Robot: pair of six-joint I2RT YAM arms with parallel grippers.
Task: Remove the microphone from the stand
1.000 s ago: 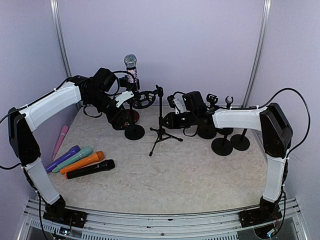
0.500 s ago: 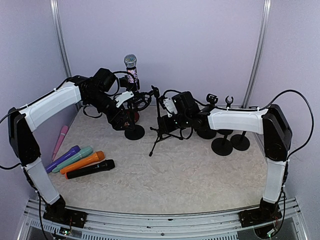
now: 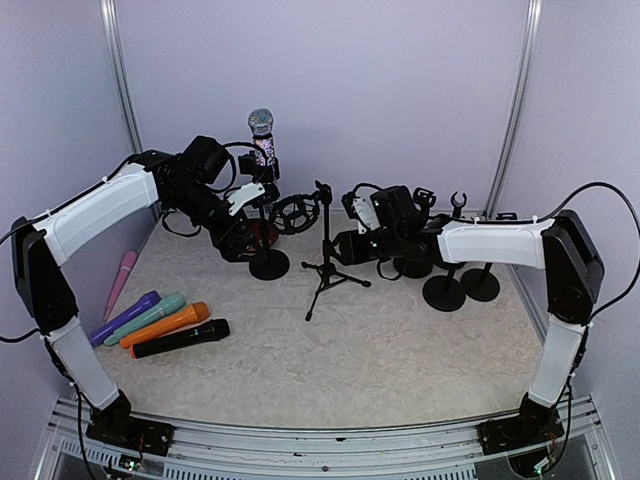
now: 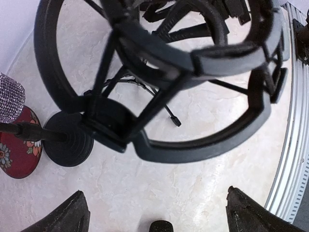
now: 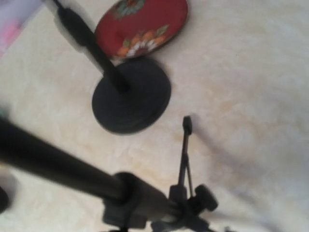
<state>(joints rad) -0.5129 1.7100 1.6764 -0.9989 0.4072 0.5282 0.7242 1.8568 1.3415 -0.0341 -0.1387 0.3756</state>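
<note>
The silver glitter microphone [image 3: 262, 135] stands upright in its stand [image 3: 268, 264], a thin pole on a round black base, at the back left. The left wrist view catches its head [image 4: 9, 96] at the left edge, with the base [image 4: 67, 142] below it. My left gripper [image 3: 266, 196] hovers beside the pole, open and empty, its fingertips [image 4: 72, 212] far apart. A black tripod stand [image 3: 327, 245] carries a ring mount [image 3: 297, 212], which fills the left wrist view [image 4: 159, 72]. My right gripper [image 3: 354, 243] is just right of the tripod; its fingers are out of its wrist view.
Several coloured microphones lie at the left: pink [image 3: 120, 280], purple [image 3: 125, 317], teal [image 3: 150, 315], orange [image 3: 168, 323], black [image 3: 180, 338]. A red floral disc [image 3: 262, 232] lies behind the stand's base. Empty round-base stands [image 3: 443, 291] cluster at the right.
My right gripper reached left to the tripod, then drew back right; the tripod and its ring now stand a little further right. The left arm has barely moved.
</note>
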